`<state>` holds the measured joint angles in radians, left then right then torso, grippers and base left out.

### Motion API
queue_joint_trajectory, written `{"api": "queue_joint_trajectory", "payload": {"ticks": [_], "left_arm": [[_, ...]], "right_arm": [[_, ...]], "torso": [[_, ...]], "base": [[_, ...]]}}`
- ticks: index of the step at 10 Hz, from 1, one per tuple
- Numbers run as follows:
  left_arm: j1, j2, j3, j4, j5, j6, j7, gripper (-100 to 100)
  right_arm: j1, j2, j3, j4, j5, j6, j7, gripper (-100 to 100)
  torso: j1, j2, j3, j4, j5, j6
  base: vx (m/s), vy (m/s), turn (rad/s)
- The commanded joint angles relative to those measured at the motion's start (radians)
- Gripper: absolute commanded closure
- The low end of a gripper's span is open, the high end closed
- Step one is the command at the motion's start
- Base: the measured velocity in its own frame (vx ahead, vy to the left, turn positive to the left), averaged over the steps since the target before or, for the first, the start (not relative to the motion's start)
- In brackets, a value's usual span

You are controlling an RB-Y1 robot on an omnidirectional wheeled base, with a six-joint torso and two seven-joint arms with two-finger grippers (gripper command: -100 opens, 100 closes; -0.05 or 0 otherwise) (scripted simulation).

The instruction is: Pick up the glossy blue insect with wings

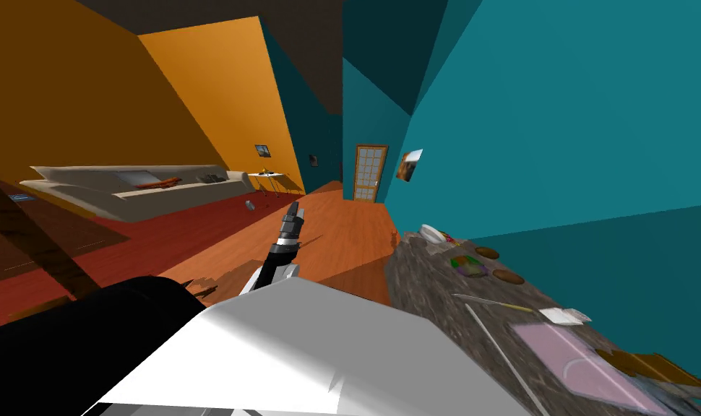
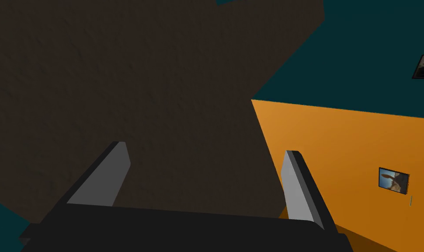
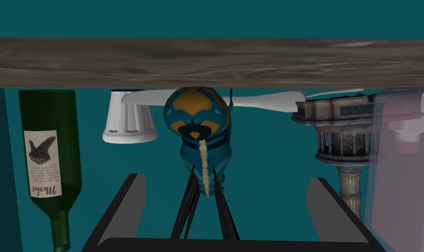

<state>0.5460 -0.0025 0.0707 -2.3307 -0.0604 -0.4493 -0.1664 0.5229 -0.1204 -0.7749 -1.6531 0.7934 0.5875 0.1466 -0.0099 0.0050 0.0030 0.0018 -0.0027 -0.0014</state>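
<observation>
The blue insect [image 3: 197, 118] rests with its body against the grey-brown, wood-grained counter [image 3: 206, 63]. Its shell is glossy, blue patched with orange, and a pale stripe runs along the narrower part of the body. Flat white wings [image 3: 268, 101] spread out to either side close to the counter, and thin dark legs [image 3: 187, 205] splay away from the insect towards the camera.

The right end effector [image 3: 226, 177] is released and lined up on the insect. Its two fingers [image 3: 119, 218] stand wide apart, one on each side of the legs, and neither touches the insect. The body itself lies just past the fingertips, roughly centred between them.

Just beside the insect on one side is a white ribbed cup [image 3: 129, 124], partly under a wing. Further out on that side stands a dark green bottle [image 3: 49, 144] with a pale paper label. On the insect's other side is an ornate grey column piece [image 3: 344, 140] with a carved head, and beyond it a pale, see-through pinkish panel [image 3: 403, 183]. A teal wall lies behind them all.

The left end effector [image 1: 294, 211] is well away from the insect, held up over the reddish wooden floor — its fingers [image 2: 115, 175] are spread apart with nothing between them.
</observation>
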Motion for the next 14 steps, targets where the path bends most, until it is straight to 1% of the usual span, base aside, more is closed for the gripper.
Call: {"api": "queue_joint_trajectory", "payload": {"ticks": [1, 2, 3, 4, 5, 6, 7, 9, 11, 12, 13, 14], "left_arm": [[0.000, 0.000, 0.000, 0.000, 0.000, 0.000, 0.000, 0], [0.000, 0.000, 0.000, 0.000, 0.000, 0.000, 0.000, 0], [0.001, 0.000, 0.000, 0.000, 0.000, 0.000, 0.000, 0], [0.000, 0.000, 0.000, 0.000, 0.000, 0.000, 0.000, 0], [0.000, 0.000, 0.000, 0.000, 0.000, 0.000, 0.000, 0], [0.000, 0.000, 0.000, 0.000, 0.000, 0.000, 0.000, 0], [0.001, 0.000, 0.000, 0.000, 0.000, 0.000, 0.000, 0], [0.001, 0.000, 0.000, 0.000, 0.000, 0.000, 0.000, 0], [0.001, 0.000, 0.000, 0.000, 0.000, 0.000, 0.000, 0], [0.001, 0.000, 0.000, 0.000, 0.000, 0.000, 0.000, 0], [0.001, 0.000, 0.000, 0.000, 0.000, 0.000, 0.000, 0], [0.001, 0.000, 0.001, 0.000, 0.000, 0.000, 0.000, 0]], "right_arm": [[0.014, 0.040, -0.049, -0.013, 0.036, 0.027, -0.032, -100], [0.014, 0.040, -0.049, -0.013, 0.036, 0.027, -0.032, -100], [0.041, 0.085, -0.089, -0.028, 0.082, 0.082, -0.076, -100], [0.041, 0.089, -0.111, -0.028, 0.082, 0.082, -0.078, -100], [0.041, 0.089, -0.120, -0.028, 0.082, 0.082, -0.078, -100], [0.039, 0.099, -0.111, -0.026, 0.095, 0.080, -0.085, -100], [0.040, 0.099, -0.113, -0.027, 0.095, 0.081, -0.085, 100], [0.041, 0.100, -0.114, -0.026, 0.095, 0.082, -0.085, 100], [0.040, 0.100, -0.113, -0.027, 0.095, 0.081, -0.085, 100], [0.040, 0.100, -0.113, -0.027, 0.095, 0.082, -0.085, 0], [0.014, 0.050, -0.063, -0.013, 0.045, 0.032, -0.035, 100], [0.014, 0.040, -0.049, -0.013, 0.036, 0.027, -0.032, 100]], "torso": [[0.000, 0.000, 0.000, 0.000, 0.000, 0.000], [0.001, 0.000, 0.000, 0.000, 0.000, 0.000], [0.001, -0.003, -0.002, -0.001, 0.000, 0.004], [0.002, 0.002, 0.001, 0.000, 0.000, 0.003], [0.001, 0.003, 0.002, 0.000, 0.000, 0.003], [0.000, -0.001, 0.000, 0.000, 0.000, 0.000], [-0.002, -0.006, -0.003, -0.001, 0.000, 0.001], [-0.004, -0.010, -0.006, -0.002, 0.000, 0.000], [-0.004, -0.010, -0.005, -0.002, 0.000, 0.001], [-0.003, -0.009, -0.005, -0.002, 0.000, 0.001], [-0.003, -0.009, -0.005, -0.002, 0.000, 0.001], [-0.008, -0.018, -0.010, -0.003, 0.000, 0.000]], "base": [[-0.163, 0.043, 0.467], [-0.063, 0.030, 0.631], [-0.159, 0.036, 0.342], [-0.178, 0.053, 0.450], [-0.089, 0.046, 0.418], [-0.029, 0.013, 0.071], [-0.010, 0.003, -0.021], [-0.004, 0.002, 0.006], [0.000, 0.000, 0.000], [0.000, 0.000, 0.000], [0.155, -0.081, -0.334], [0.221, -0.103, -0.413]]}}
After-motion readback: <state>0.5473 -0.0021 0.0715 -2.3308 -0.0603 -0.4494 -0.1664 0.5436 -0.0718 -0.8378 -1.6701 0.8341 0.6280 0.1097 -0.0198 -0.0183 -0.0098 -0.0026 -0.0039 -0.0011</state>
